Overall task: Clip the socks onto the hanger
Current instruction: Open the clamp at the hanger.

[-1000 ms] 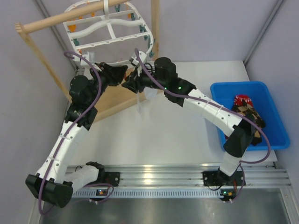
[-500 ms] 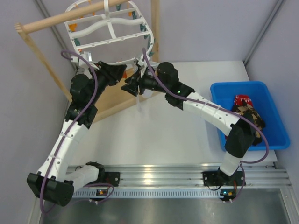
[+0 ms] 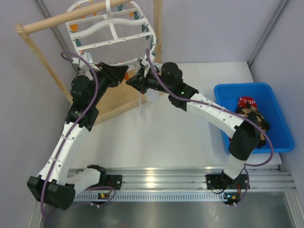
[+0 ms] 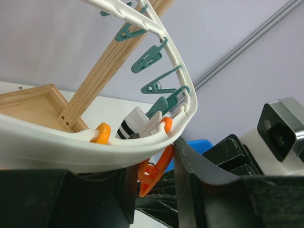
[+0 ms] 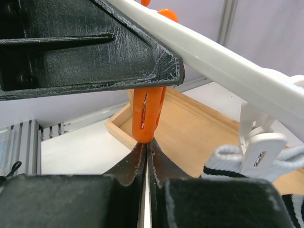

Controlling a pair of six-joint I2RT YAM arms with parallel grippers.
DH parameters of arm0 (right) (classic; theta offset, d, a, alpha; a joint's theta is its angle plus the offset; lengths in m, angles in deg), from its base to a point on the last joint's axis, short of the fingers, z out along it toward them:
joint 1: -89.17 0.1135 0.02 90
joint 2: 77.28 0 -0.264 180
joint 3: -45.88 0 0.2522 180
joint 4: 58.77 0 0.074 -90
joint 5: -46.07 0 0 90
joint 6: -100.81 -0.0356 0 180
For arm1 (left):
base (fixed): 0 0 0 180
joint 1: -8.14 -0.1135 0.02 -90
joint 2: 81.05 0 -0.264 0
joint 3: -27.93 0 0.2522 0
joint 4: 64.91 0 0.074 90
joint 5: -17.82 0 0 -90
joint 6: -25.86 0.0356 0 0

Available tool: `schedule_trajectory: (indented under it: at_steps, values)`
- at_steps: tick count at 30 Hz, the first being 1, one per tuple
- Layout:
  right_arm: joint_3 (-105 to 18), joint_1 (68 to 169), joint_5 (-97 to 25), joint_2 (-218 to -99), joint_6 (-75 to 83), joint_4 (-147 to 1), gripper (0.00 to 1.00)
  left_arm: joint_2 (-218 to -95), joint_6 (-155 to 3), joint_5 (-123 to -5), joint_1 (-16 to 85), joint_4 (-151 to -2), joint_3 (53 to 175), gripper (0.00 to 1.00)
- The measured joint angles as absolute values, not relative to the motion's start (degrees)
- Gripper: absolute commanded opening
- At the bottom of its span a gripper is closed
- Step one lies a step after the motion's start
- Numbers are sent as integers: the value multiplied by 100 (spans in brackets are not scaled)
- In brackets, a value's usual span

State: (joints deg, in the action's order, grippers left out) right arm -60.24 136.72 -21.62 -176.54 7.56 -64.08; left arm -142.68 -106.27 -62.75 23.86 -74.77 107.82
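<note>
Top external shows a white table (image 3: 180, 137) between grey walls (image 3: 213, 28), a blue bin (image 3: 280, 130) at right holding red and argyle socks (image 3: 248, 102). Back-left, the hanger (image 4: 71, 147) hangs on a wooden rack (image 3: 57, 19), one banded sock (image 4: 130, 127) clipped. Left gripper (image 4: 152, 159), part open, straddles an orange clip (image 5: 147, 114), whether gripping I cannot tell; right gripper (image 5: 146, 147) is closed just beneath it.

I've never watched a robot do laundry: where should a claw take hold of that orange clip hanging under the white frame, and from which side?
Probably its free lower end, pinched from both sides, coming in level from the right. The orange clip hangs down from the hanger rim, and the left claw flanks its top, so only the lower part is open.
</note>
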Motion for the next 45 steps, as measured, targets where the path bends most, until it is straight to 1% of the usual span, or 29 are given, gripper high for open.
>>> schedule_trajectory:
  at_steps: [4, 5, 6, 7, 9, 10, 14, 17, 20, 21, 23, 24, 26, 27, 29, 30, 32, 33, 36, 39, 41, 42, 45]
  values:
    - [-6024, 13654, -2162, -17654, 828, -6408, 0, -14266, -10601, -6266, 2380, -7479, 10780, 0]
    - [-6024, 13648, -2160, -17654, 835, -6411, 3, -14261, -10597, -6266, 2380, -7479, 10780, 0]
    - [-6024, 13646, -2156, -17654, 837, -6411, 11, -14257, -10592, -6266, 2380, -7481, 10778, 0]
    - [-6024, 13639, -2138, -17654, 837, -6411, 28, -14255, -10592, -6268, 2380, -7483, 10778, 0]
    - [-6024, 13628, -2068, -17654, 863, -6400, 44, -14250, -10597, -6266, 2380, -7485, 10778, 0]
    - [-6024, 13624, -2018, -17654, 859, -6395, 46, -14250, -10597, -6266, 2382, -7485, 10778, 0]
    - [-6024, 13626, -1878, -17654, 870, -6336, 46, -14250, -10601, -6264, 2380, -7485, 10778, 0]
    - [-6026, 13626, -1904, -17654, 868, -6240, 44, -14257, -10603, -6264, 2380, -7487, 10778, 0]
    - [-6079, 13624, -1981, -17656, 872, -6188, 36, -14257, -10601, -6264, 2380, -7498, 10778, 0]
    - [-6111, 13626, -1996, -17656, 874, -6177, 30, -14257, -10603, -6264, 2380, -7505, 10778, 0]
    - [-6188, 13626, -2027, -17663, 889, -6135, 24, -14257, -10603, -6264, 2380, -7522, 10778, 0]
    - [-6225, 13624, -2053, -17663, 892, -6133, 16, -14257, -10605, -6264, 2378, -7516, 10778, 0]
    - [-6249, 13624, -2086, -17669, 909, -6150, 9, -14248, -10599, -6264, 2376, -7494, 10778, 0]
    - [-6249, 13624, -2099, -17669, 898, -6161, 0, -14246, -10599, -6261, 2373, -7496, 10776, 0]
    - [-6249, 13622, -2099, -17671, 903, -6183, 0, -14244, -10592, -6255, 2362, -7496, 10767, 2]
    - [-6249, 13619, -2101, -17671, 903, -6192, 0, -14244, -10566, -6250, 2360, -7496, 10760, 7]
    - [-6251, 13595, -2094, -17671, 907, -6218, 0, -14237, -10474, -6240, 2360, -7494, 10752, 11]
    - [-6254, 13593, -2086, -17671, 907, -6231, 0, -14228, -10428, -6237, 2360, -7496, 10747, 18]
    - [-6291, 13589, -2042, -17671, 911, -6317, 0, -14191, -10232, -6198, 2360, -7496, 10723, 27]
    - [-6369, 13589, -1976, -17678, 920, -6413, 0, -14137, -10009, -6148, 2360, -7498, 10723, 28]
    - [-6409, 13589, -1920, -17678, 929, -6461, 0, -14088, -9856, -6111, 2360, -7501, 10714, 31]
    - [-6437, 13589, -1900, -17678, 929, -6498, 0, -14078, -9797, -6102, 2360, -7507, 10712, 34]
    - [-6444, 13587, -1858, -17678, 933, -6520, 0, -14058, -9646, -6043, 2360, -7536, 10712, 39]
